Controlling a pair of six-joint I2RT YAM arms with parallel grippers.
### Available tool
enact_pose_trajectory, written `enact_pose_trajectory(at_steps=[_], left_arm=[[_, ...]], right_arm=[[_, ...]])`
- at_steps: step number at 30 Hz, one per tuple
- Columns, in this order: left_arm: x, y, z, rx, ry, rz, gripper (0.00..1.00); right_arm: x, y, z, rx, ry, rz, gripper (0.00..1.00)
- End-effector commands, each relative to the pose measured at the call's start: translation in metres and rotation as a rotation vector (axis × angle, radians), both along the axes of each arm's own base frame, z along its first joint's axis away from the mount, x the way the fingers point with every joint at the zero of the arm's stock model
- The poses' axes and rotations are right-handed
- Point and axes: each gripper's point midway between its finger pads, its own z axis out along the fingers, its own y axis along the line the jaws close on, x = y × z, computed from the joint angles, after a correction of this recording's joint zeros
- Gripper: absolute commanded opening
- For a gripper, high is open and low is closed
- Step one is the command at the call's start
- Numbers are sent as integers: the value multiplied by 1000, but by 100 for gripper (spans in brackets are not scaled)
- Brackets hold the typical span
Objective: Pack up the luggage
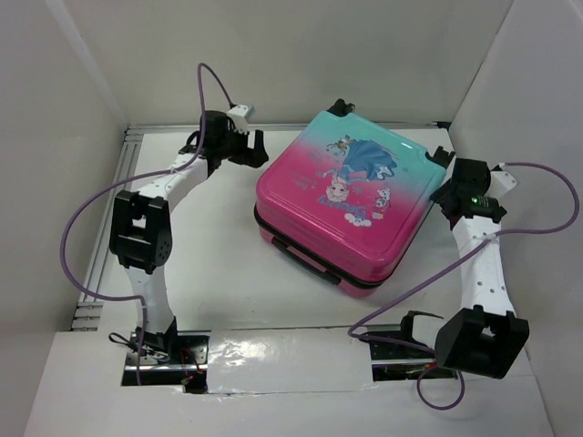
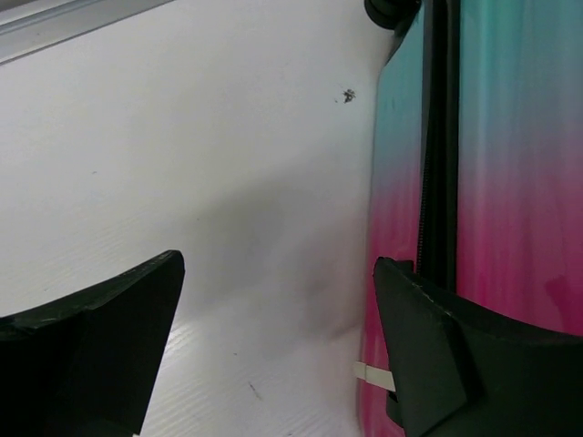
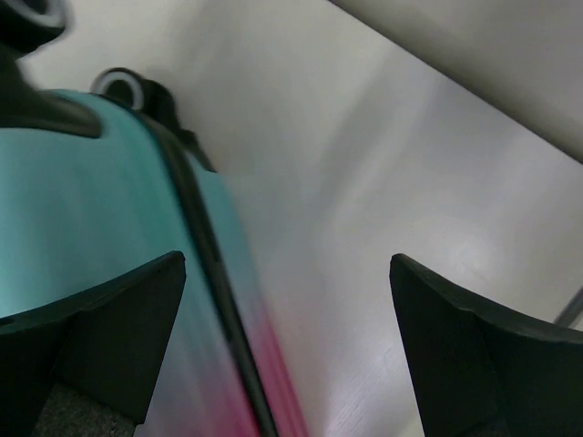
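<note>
The luggage lies flat and closed in the middle of the white table, its printed pink-to-teal shell facing up and its black handle on the near side. My left gripper hovers open beside the case's far left corner. In the left wrist view the gripper holds nothing, and the luggage side with its black zip line runs past the right finger. My right gripper stands open at the far right corner. The right wrist view shows that gripper straddling the luggage edge near a black wheel.
White walls enclose the table on the left, back and right. An aluminium rail runs along the left and back edges. Purple cables loop off both arms. Bare tabletop lies in front of the case.
</note>
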Motion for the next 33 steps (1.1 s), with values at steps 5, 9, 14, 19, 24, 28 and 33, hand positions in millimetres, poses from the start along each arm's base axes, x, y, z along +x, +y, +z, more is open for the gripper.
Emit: enact_pose_trajectory(at_steps=[5,9,14,19,24,28,33], left_arm=[[-49,-32,-22,-59,-14,-166,96],[-99,-69,-12,-114,-74,-380,96],[-142,-109,-13,-79,-124,-548,96],[-181,-138,-5,-58,-182,-665,96],[-233,-148,-19,-53,-148,-713,95],[-279,-150,-3,-108,-219,-747,95],[-311,-161,-2,-109,-243,-796,95]], right_arm=[[21,5,-48,69,49,18,100],[56,11,-60,80,34,96,100],[101,41,-79,24,79,200,100],[138,71,-104,44,102,293,100],[185,109,-110,64,56,439,100],[216,137,-128,74,70,564,100],[246,198,-131,73,30,765,100]])
